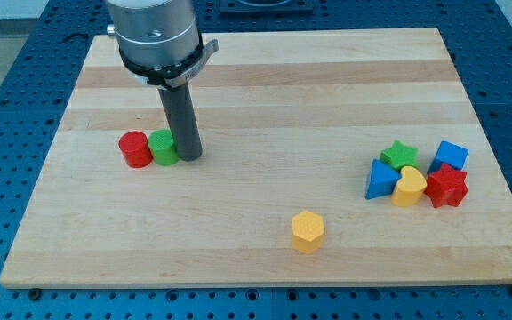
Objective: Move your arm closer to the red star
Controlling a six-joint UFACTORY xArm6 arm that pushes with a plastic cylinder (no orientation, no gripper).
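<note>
Jaws were absent on this arm; it ended in a plain dark rod that could hold nothing, and my tip (190, 157) stood on the wooden board (265, 71) at the view's left, touching or nearly touching the right side of a green cylinder (163, 148); a red cylinder (135, 149) sat against that green one on its far side. Across the board, well apart from my tip, lay the red star (446, 186), near the view's right edge and a little lower in the view than my tip; so the coming move looked to be a long slide toward the view's right and slightly toward its bottom. Close about the star crowded a yellow heart-like block (408, 188) touching its left, a blue triangle (380, 180) beyond that, a green star (400, 155) above, and a blue cube (451, 156) just above the star itself. A yellow hexagon (308, 231) sat alone below the straight line between tip and star, probably clear of the path; approaching from the left risked nudging the yellow heart-like block first.
</note>
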